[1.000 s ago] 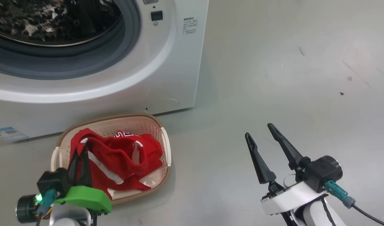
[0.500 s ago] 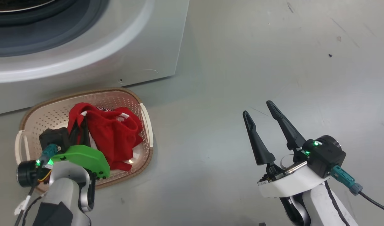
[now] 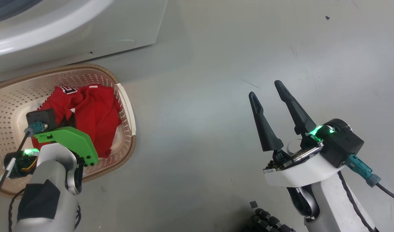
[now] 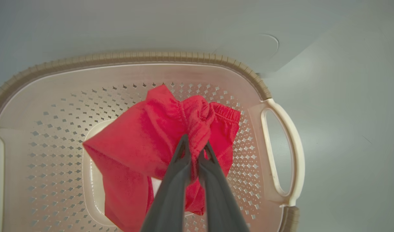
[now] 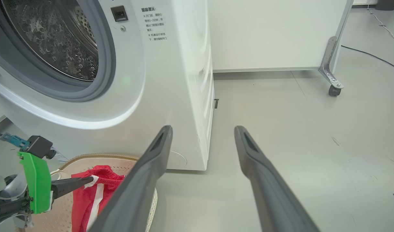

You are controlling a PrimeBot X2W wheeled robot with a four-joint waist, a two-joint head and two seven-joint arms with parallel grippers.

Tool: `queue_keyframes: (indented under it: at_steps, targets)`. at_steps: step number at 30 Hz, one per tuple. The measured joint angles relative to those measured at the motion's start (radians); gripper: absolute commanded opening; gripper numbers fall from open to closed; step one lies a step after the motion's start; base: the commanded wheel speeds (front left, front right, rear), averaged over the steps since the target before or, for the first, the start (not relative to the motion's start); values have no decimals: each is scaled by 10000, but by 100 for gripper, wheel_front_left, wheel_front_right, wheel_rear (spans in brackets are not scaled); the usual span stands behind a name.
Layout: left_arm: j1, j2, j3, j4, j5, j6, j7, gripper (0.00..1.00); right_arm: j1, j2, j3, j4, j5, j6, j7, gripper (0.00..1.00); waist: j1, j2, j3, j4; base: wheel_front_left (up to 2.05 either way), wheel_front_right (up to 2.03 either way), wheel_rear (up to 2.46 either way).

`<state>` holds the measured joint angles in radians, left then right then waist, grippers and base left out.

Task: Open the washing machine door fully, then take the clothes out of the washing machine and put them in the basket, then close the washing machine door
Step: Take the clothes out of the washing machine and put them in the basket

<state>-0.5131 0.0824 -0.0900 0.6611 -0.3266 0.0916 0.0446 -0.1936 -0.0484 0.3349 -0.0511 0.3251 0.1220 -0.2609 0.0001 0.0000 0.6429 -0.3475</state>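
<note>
The clothes [image 3: 87, 109], a red jersey, hang bunched inside the cream basket [image 3: 10, 100] on the floor in front of the white washing machine [image 3: 87, 29]. My left gripper [image 4: 195, 146] is shut on a gathered fold of the clothes [image 4: 142, 141], pointing down into the basket [image 4: 135, 58]. In the right wrist view the left gripper [image 5: 87, 179] pinches the clothes [image 5: 87, 196] above the basket [image 5: 100, 157]. The washing machine [image 5: 171, 80] shows its bare drum mouth; the door is out of view. My right gripper [image 3: 265, 89] hovers open and empty over the floor to the right, [image 5: 203, 129].
Grey floor stretches to the right of the washer. A white panel on a castor [image 5: 334, 90] stands behind, with a cable [image 5: 371, 54] on the floor beside it. A dark ribbed cable [image 3: 268, 222] lies at the head view's bottom edge.
The head view has shifted, so washer and basket slid up and left in the picture. My left gripper keeps hold of the jersey, now more bunched in the basket. The right gripper stays open.
</note>
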Motion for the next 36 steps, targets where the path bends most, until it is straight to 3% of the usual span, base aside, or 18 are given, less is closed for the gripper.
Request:
queue_keyframes:
  at_steps: [16,17,18,19,20,36]
  targets:
    - [-1038,188,583,1824,-529,-92,138,2,-411,35,42,92,92,0,2,100,0,0,812,-216,0,0,0]
    - [-1084,182,577,1914,-531,-111,82,28,-466,36,40,102,92,0,2,100,0,0,808,-204,0,0,0]
    - [-1126,167,564,2034,-529,-188,42,42,-498,36,25,107,92,0,2,100,0,0,796,-187,0,0,0]
    - [-1134,151,573,2098,-531,-188,0,76,-503,36,27,121,92,0,2,100,0,0,778,-168,0,0,0]
    - [-1141,113,571,2169,-531,-188,-79,100,-503,36,25,140,92,0,2,100,0,0,756,-149,0,0,0]
    - [-1179,-245,472,2754,-529,-506,-2038,100,-526,33,-109,539,-36,0,0,100,0,0,-42,306,0,0,0]
